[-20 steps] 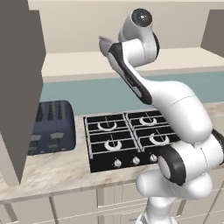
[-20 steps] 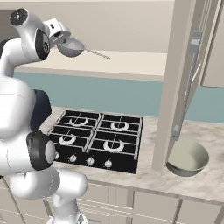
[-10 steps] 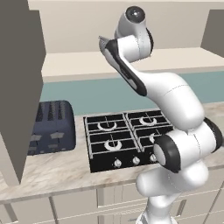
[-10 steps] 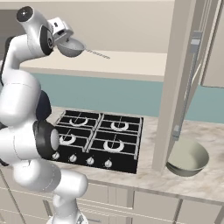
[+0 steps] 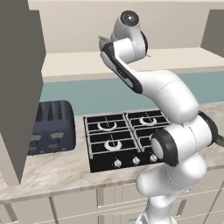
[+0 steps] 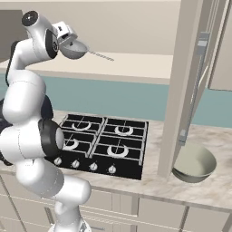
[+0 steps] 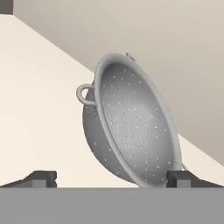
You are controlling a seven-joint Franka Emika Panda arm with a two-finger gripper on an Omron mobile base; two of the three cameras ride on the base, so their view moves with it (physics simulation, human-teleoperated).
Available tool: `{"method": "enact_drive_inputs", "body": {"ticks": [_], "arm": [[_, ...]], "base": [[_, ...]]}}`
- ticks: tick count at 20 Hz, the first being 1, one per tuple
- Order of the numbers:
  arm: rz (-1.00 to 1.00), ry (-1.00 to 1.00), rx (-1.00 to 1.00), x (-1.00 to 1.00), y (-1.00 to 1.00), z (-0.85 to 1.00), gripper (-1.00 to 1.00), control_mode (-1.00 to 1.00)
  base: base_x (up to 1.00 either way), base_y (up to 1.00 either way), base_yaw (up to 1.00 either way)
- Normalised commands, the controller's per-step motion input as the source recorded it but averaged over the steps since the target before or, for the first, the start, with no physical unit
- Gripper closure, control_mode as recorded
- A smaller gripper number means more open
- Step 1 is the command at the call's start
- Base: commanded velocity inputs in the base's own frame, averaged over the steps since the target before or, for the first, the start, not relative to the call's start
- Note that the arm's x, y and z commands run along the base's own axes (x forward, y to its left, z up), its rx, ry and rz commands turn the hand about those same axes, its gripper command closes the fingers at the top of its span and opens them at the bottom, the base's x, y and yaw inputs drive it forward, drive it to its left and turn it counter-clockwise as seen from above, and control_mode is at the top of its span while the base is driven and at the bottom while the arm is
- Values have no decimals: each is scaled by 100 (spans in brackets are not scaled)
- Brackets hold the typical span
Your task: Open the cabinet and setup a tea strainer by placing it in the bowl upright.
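The small silver metal tea strainer (image 7: 131,127) with tiny holes and a thin wire handle sits in the middle of the hand view, tipped on its side, on the pale shelf of the big cream cabinet (image 6: 183,86). In the right base view it lies at the upper left (image 6: 74,49), just beside the gripper (image 7: 111,178). The gripper's two dark tips stand wide apart at the bottom and hold nothing. The round grey-olive bowl (image 6: 195,164) rests on the marble counter (image 6: 213,188) at the lower right, near the black stove (image 6: 102,145).
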Motion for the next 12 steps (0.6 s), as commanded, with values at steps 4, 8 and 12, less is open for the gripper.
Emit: {"method": "enact_drive_inputs", "body": {"ticks": [4, 8, 12], "arm": [[0, 0, 0, 20, 5, -4, -100, -100], [0, 0, 0, 17, 1, 0, -100, -100], [0, 0, 0, 15, 0, 0, -100, -100]], "base": [[0, 0, 0], [0, 0, 0], [0, 0, 0]]}}
